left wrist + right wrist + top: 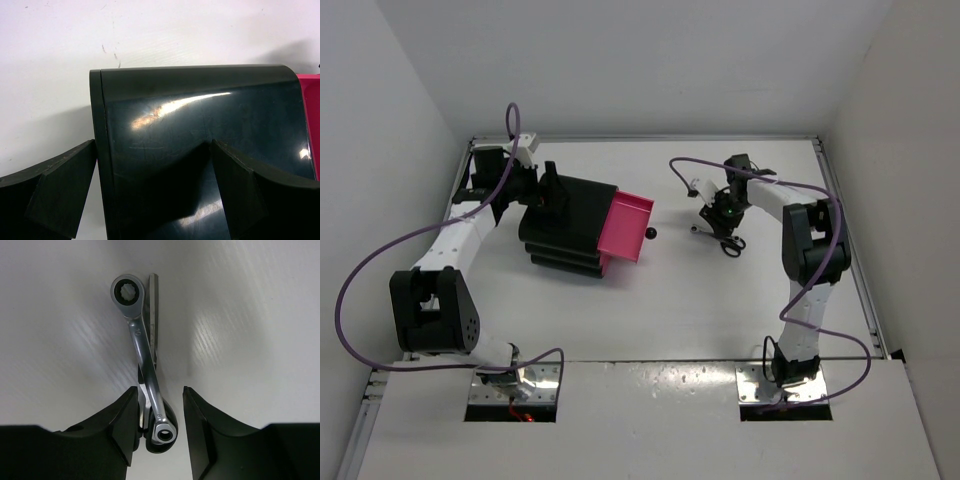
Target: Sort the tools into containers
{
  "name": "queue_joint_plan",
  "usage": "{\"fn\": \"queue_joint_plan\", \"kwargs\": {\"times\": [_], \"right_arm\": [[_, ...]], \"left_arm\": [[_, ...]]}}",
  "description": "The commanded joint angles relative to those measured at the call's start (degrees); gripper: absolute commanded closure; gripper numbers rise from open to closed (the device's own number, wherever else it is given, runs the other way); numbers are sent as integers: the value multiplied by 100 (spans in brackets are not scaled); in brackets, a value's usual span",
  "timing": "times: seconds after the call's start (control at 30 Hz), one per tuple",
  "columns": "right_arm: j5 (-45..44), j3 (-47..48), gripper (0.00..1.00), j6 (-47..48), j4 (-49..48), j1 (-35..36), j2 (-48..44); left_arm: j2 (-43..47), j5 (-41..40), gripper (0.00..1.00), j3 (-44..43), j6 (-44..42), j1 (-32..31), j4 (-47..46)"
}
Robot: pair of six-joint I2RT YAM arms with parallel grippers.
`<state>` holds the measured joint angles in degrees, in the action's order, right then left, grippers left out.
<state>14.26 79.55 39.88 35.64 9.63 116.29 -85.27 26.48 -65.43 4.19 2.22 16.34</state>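
A slim silver wrench (pixel 142 347) lies on the white table across a pair of black-handled scissors (pixel 153 305). My right gripper (pixel 159 395) is open, low over them, with one finger (pixel 117 432) on each side of the wrench's near ring end. In the top view it (pixel 720 218) hangs over the tools (pixel 718 238) at the right. The black drawer unit (pixel 565 230) has one magenta-pink drawer (pixel 628 226) pulled out, its knob (pixel 651 234) showing. My left gripper (pixel 155 185) is open, straddling the unit's back edge (pixel 97 150). No green-handled screwdriver or yellow-and-black piece shows.
White walls close in the table (pixel 720 310) on the left, back and right. The pink drawer's edge shows at the right of the left wrist view (pixel 311 125). Purple cables loop off both arms.
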Motion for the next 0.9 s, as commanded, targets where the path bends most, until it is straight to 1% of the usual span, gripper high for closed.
{"fn": "queue_joint_plan", "kwargs": {"times": [0.0,0.13,0.3,0.37,0.4,0.43,0.5,0.67,0.8,0.87], "right_arm": [[129,237,58,178,153,48,-19],[77,237,58,240,154,48,43],[24,289,63,292,206,48,219],[24,351,67,353,207,48,280],[24,351,73,354,207,48,280],[24,351,75,406,207,48,332],[24,351,77,459,259,48,333],[94,404,91,512,330,48,271],[445,290,95,512,470,48,-211],[568,219,96,512,584,48,-624]], "left_arm": [[-472,-512,0,347,-383,-55,1249],[-473,-512,0,347,-383,-55,1249],[-473,-512,0,347,-383,-55,1249],[-473,-512,0,347,-383,-55,1249],[-473,-512,0,347,-383,-55,1249],[-473,-512,0,347,-383,-55,1249],[-473,-512,0,347,-383,-55,1249],[-473,-512,0,294,-383,-55,1302],[-359,-512,0,294,-383,-55,1302],[-289,-512,0,294,-383,-3,1302]]}}
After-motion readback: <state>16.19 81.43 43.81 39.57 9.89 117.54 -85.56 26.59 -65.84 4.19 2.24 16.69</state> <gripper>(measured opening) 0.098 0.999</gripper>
